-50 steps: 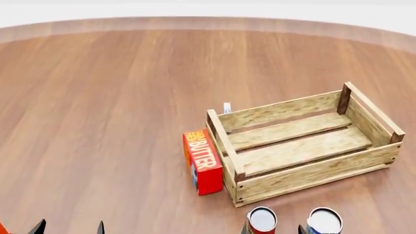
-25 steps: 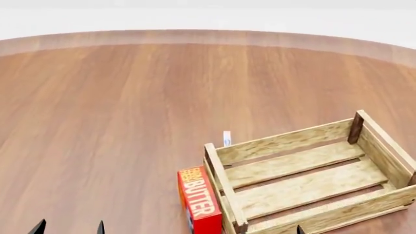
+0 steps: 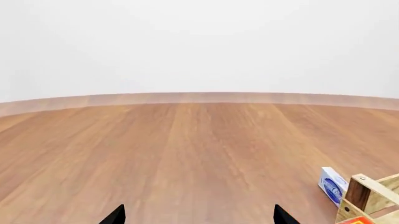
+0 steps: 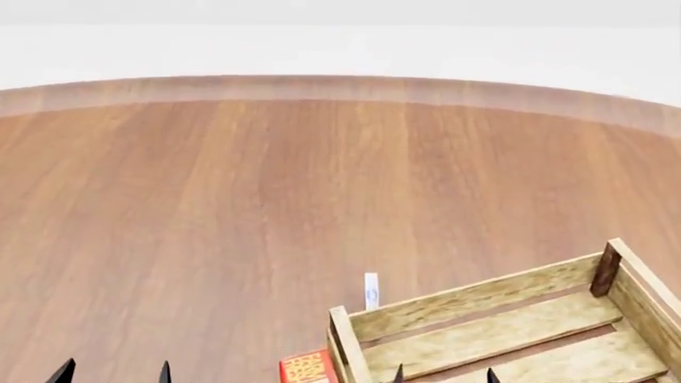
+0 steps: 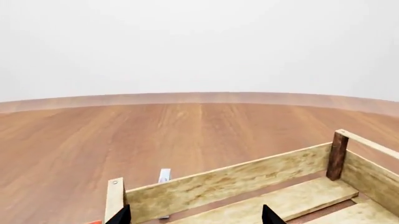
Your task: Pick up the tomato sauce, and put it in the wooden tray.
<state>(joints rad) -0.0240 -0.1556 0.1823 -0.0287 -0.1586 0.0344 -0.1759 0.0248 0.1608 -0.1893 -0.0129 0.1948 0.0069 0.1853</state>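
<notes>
The desk [image 4: 213,199] filled nearly all you could see: a broad stretch of brown wood grain running to a curved far edge.

The wooden tray [image 4: 500,327] sat at the near right of the head view, cut off by the lower edge. It showed pale slats, a darker corner post and nothing inside the visible part. A red butter box [image 4: 309,369] sat close against its left end, and a small white-and-blue carton [image 4: 371,290] stood just behind its far wall.

Your left hand [image 3: 198,215] and right hand [image 5: 195,215] showed only as dark fingertip points at the bottom edges. Each pair stood apart with nothing between them, so both were released. The right hand's tips hung in front of the tray's far wall.

The tomato sauce was in none of the views, so you could say nothing of its label or top, nor where it stood.

That was the main risk. Reaching with the can out of sight, you could have grabbed the wrong thing or knocked it over. With the right hand so near the tray, a blind move could also have struck a wall and shoved the tray.
</notes>
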